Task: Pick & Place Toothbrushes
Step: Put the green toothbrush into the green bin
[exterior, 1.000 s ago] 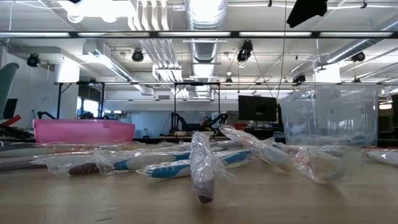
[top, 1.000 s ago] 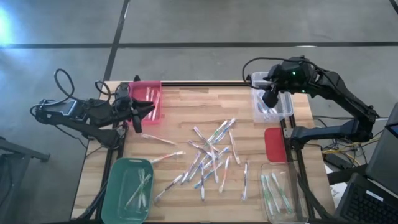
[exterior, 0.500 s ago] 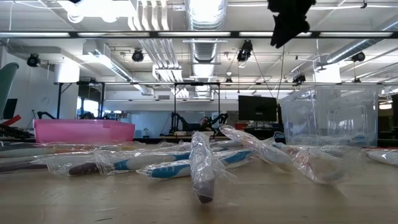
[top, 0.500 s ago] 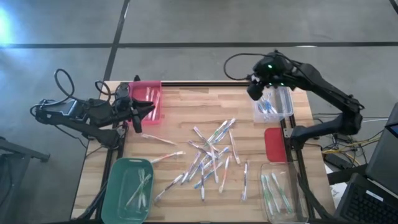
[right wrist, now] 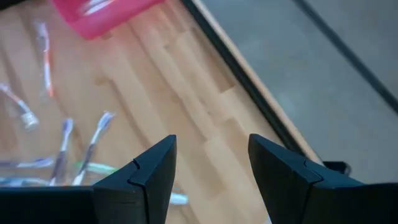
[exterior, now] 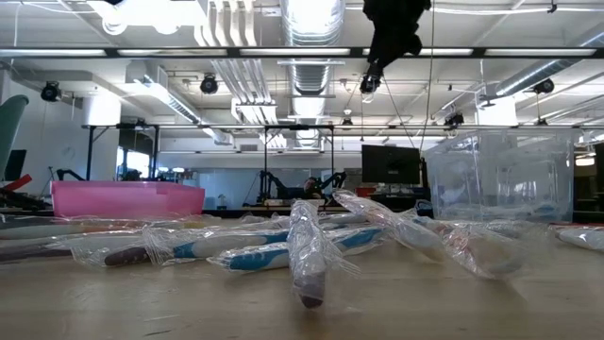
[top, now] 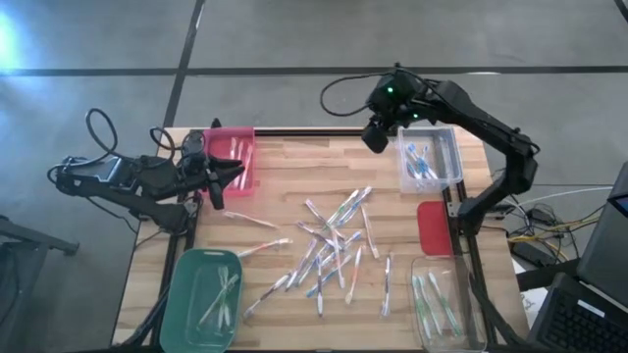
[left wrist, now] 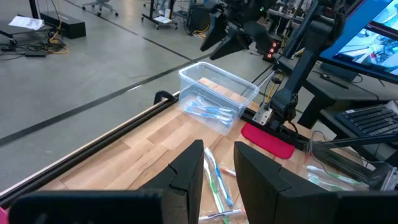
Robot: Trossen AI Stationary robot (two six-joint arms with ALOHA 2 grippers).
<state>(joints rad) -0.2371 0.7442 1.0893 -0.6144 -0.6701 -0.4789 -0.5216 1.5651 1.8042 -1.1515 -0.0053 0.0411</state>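
Plank-wood table (top: 285, 176), thin wrapped toothbrushes (top: 334, 250), right pincer (top: 374, 136) spread empty

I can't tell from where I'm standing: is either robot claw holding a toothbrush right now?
No. The right gripper is open and empty, up above the table's far edge. The left gripper is open and empty too, by the pink bin.

A grey concrete floor (top: 294, 39) lies around the wooden worktop (top: 285, 196) — dark seams cross it. Overhead run silver ducts (exterior: 307, 38) and strip lights (exterior: 142, 11); a dark monitor (exterior: 389, 164) stands far behind.
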